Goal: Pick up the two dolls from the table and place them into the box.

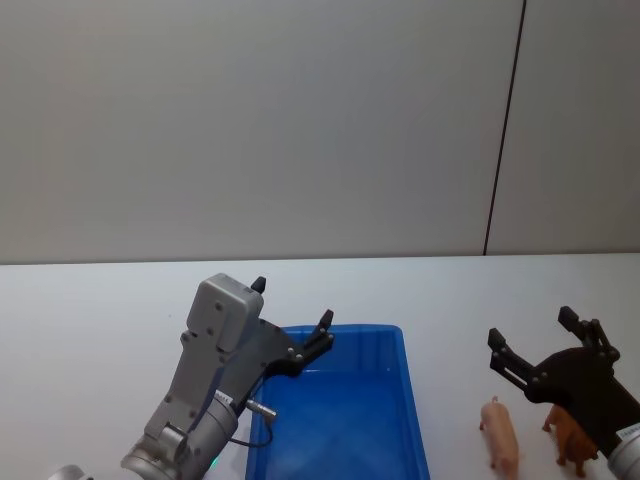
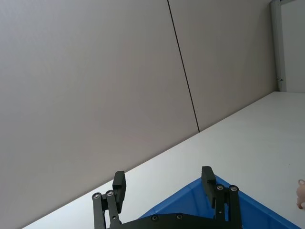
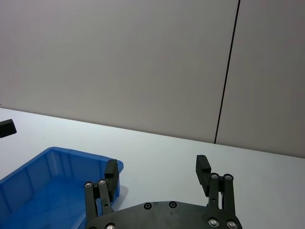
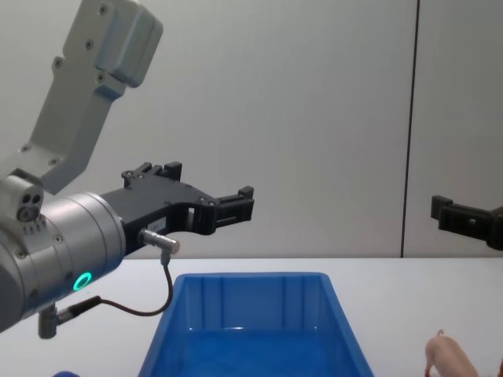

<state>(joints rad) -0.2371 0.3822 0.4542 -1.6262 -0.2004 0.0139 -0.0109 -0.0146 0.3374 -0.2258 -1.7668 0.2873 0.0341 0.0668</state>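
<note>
- The pale pink, pig-like soft doll point(image 1: 501, 436) is seen at the near right of the plain white matte table point(image 1: 100, 300), to the right of the box and clear of its wall.
- Its long axis is judged to run roughly near-to-far, slightly slanted.
- The reddish-brown soft doll point(image 1: 572, 440) is found just beside it on the outer side, partly hidden by the right arm's black hardware.
- The large bright blue rectangular plastic box point(image 1: 340, 328) is placed at the near centre. Its floor is seen bare, so neither doll is judged to be placed yet.
- The right gripper point(image 1: 530, 326) is held raised above the dolls with its fingers spread wide and nothing between them. The fingertips are pointed away from the robot.
- Both dolls are thus placed below the right gripper and a little nearer the robot than its fingertips. This arm is plainly the closer one, so a downward tilt and a descent are judged necessary for a grasp across the pig's narrow body.
- The left gripper point(image 1: 292, 301) is held over the box's left rim, likewise wide apart and empty, well away from the dolls.
</note>
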